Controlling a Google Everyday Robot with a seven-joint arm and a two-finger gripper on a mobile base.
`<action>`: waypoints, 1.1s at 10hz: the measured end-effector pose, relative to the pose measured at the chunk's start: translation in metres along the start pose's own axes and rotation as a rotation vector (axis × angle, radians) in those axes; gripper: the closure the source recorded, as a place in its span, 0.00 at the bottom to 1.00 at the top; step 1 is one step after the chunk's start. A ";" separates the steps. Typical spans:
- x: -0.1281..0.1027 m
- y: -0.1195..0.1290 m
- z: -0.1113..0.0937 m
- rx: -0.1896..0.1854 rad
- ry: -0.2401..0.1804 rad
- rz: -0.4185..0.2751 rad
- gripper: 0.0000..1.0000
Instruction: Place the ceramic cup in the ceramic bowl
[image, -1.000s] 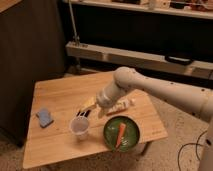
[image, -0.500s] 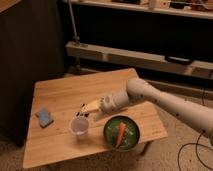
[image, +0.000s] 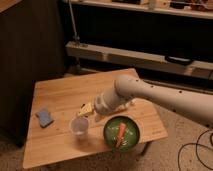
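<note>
The ceramic cup (image: 79, 126), a small pale tumbler, stands upright on the wooden table (image: 60, 95) near its front. The ceramic bowl (image: 121, 132), a shallow dark green dish, sits just right of the cup and holds an orange stick-like object (image: 120, 134). My gripper (image: 85, 112) hangs at the end of the pale arm (image: 135, 92), just above and behind the cup's far right rim. I cannot tell whether it touches the cup.
A blue flat object (image: 45, 117) lies at the table's left side. A small pale object (image: 131, 103) lies behind the arm near the bowl. A dark cabinet (image: 25, 60) stands to the left, and metal shelving (image: 140, 52) stands behind the table.
The arm dipped and then rose a little. The gripper stays close by the cup's rim. The cup and the bowl have not moved.
</note>
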 end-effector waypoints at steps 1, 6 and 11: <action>0.005 0.001 0.003 0.004 0.009 -0.004 0.35; 0.024 0.012 0.040 0.093 0.074 -0.031 0.35; 0.018 -0.008 0.074 0.180 0.127 0.040 0.35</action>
